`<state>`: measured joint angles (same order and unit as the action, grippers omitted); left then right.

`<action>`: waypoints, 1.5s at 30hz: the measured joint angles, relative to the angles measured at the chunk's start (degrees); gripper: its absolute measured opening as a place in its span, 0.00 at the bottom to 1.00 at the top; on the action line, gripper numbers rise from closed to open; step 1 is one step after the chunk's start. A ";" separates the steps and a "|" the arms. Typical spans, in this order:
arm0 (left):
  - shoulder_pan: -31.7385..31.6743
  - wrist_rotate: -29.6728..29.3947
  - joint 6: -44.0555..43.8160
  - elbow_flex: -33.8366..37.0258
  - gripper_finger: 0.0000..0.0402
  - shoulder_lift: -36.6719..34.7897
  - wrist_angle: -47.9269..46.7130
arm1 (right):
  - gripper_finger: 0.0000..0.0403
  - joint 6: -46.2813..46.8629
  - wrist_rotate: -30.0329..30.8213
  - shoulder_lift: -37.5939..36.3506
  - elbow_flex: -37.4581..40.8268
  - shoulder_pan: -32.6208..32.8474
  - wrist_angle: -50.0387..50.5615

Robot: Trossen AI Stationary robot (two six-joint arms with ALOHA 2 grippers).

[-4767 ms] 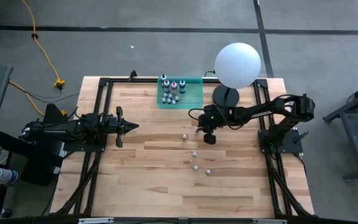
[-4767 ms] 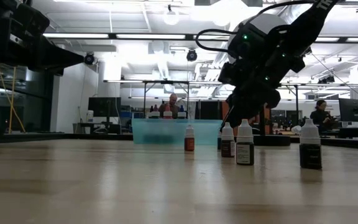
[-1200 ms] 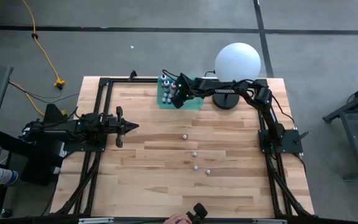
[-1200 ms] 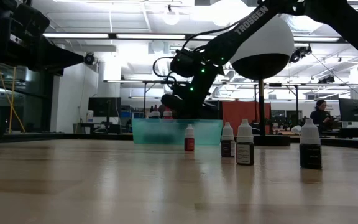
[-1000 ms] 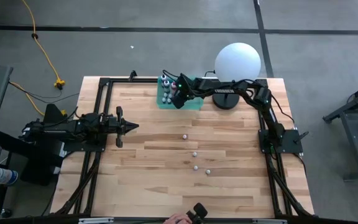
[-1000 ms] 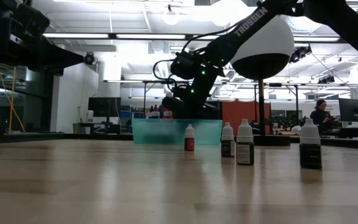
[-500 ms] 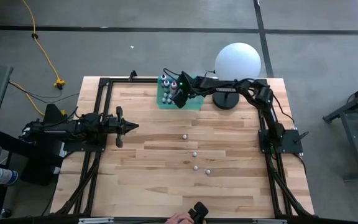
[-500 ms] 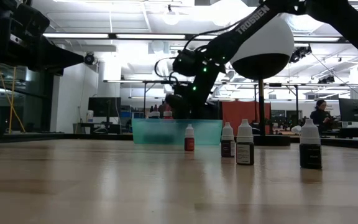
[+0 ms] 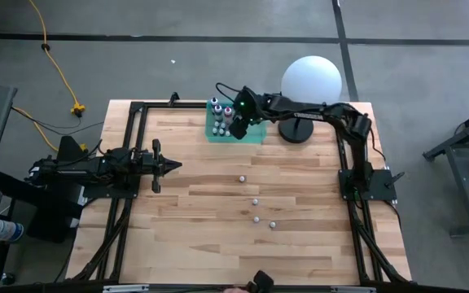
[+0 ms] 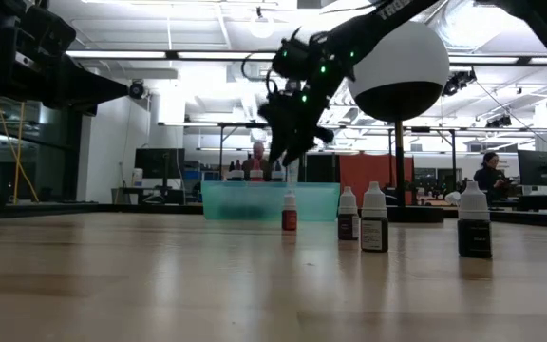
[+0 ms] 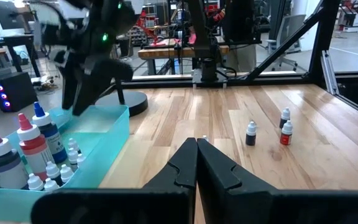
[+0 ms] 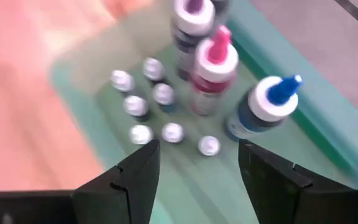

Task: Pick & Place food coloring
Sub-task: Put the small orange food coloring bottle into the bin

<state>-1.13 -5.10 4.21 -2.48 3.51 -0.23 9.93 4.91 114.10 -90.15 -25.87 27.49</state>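
Note:
Food coloring bottles stand upright in the teal tray at the table's far edge. In the right wrist view these are a blue-capped, a pink-capped and a purple-capped bottle, plus several tiny ones. Several more tiny bottles stand on the bare wood mid-table. My right gripper hovers open above the tray, with nothing between its fingers. My left gripper is shut at the table's left, holding nothing.
A big white globe lamp on a black base stands just right of the tray, close under my right arm. Black frame rails run along the table's sides. Open wood lies near and left of the loose bottles.
My right gripper has risen from down inside the tray to well above its rim and drawn slightly toward the table's right. The bottles on the table and my left arm have kept still.

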 joint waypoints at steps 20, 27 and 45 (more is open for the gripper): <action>0.02 0.04 0.00 0.00 0.00 0.02 -0.02 | 0.51 -16.98 -18.01 -7.28 0.00 12.07 13.46; 0.02 0.06 0.00 0.00 0.00 0.00 -0.02 | 0.51 -25.21 -15.12 -7.28 0.00 15.55 21.84; 0.02 0.08 0.00 0.00 0.00 0.02 -0.01 | 0.51 -23.41 -9.01 -1.58 0.02 21.42 21.81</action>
<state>-1.10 -5.02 4.21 -2.48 3.53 -0.24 -13.47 -4.10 112.52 -90.13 -4.45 49.29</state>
